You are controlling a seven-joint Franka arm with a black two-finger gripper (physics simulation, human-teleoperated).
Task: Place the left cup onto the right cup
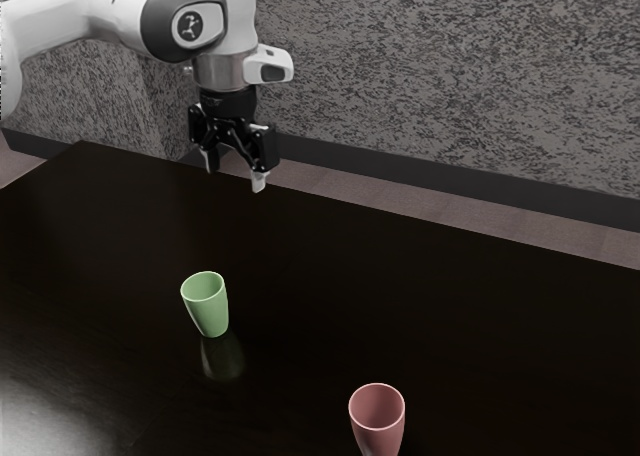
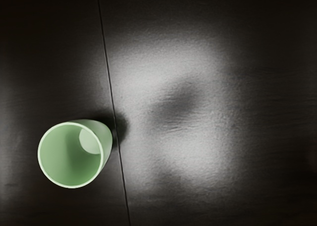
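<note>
Pink cup [image 1: 376,418] stood upright close to the desk's [image 1: 450,306] near edge, mouth up, toward the exterior view's right. Green cup [image 1: 205,303] stood upright further in on the desk, toward the exterior view's left and well apart from the pink one; its reflection showed on the dark glossy top. Gripper [image 1: 236,171] hung high over the desk's far edge, above and behind the green cup, pointing down, fingers spread apart with nothing between them. Speckled grey wall [image 1: 450,66] ran behind the desk. From the wrist view the green cup [image 2: 74,154] was seen from above, with an open mouth and nothing inside. It sat just beside a thin straight seam [image 2: 111,102] in the desk top [image 2: 257,186]. A pale patch of light lay across the surface on the seam's other side.
</note>
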